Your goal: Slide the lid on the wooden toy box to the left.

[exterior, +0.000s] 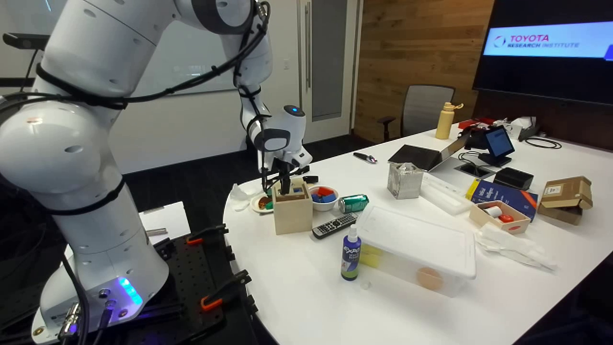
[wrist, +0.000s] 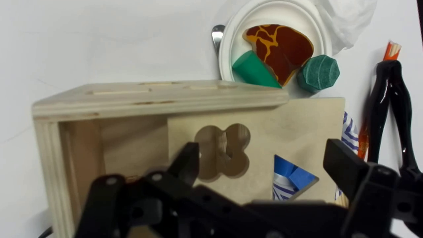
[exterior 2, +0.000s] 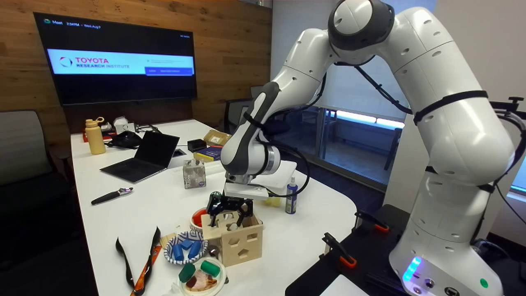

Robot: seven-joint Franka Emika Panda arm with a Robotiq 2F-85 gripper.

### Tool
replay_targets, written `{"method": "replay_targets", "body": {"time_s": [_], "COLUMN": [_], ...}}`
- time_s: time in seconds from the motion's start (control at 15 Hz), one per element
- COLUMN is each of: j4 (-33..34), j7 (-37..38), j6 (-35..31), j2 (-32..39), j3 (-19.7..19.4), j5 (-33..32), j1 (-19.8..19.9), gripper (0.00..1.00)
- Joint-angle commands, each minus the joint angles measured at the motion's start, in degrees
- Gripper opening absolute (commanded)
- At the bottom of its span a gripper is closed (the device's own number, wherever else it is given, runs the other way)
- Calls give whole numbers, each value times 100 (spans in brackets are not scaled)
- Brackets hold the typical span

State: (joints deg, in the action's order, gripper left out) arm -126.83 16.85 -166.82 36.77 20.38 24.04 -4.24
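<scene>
The wooden toy box [exterior 2: 242, 246] is a pale cube with cut-out holes, standing on the table in both exterior views [exterior: 293, 215]; its open top shows at the left of the wrist view [wrist: 158, 105]. The lid [wrist: 257, 129] lies flat in the box top, part of it jutting past one side over a patterned bowl; the jutting part shows in an exterior view [exterior 2: 211, 233]. Part of the box top is uncovered. My gripper [wrist: 262, 160] is open over the lid, one finger near the clover hole, the other near the outer edge. Whether the fingertips touch the lid cannot be told.
A patterned bowl [exterior 2: 185, 263] with blue blocks and a plate [exterior 2: 220, 283] with toy meat and green blocks stand close beside the box. Black tongs [wrist: 380, 112] lie beyond. A green can [exterior: 354, 203], a remote [exterior: 335, 226] and a spray bottle [exterior: 351, 258] are nearby.
</scene>
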Motion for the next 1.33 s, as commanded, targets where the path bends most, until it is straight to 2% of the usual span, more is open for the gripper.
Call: {"method": "replay_targets", "body": {"time_s": [0.0, 0.4, 0.73, 0.93, 1.07, 1.27], "j4": [232, 131, -363, -582, -542, -377], "j7": [-263, -266, 341, 1039, 1501, 1701], "j6": [158, 130, 567, 1170, 1806, 2640], "j2": [164, 46, -959, -1706, -2071, -2404], "j3": [135, 122, -414, -1068, -1342, -1287], "j5": [98, 121, -105, -638, -1146, -1518], "j1": [106, 99, -512, -1188, -1464, -1456], "gripper": [100, 100, 100, 100, 100, 100]}}
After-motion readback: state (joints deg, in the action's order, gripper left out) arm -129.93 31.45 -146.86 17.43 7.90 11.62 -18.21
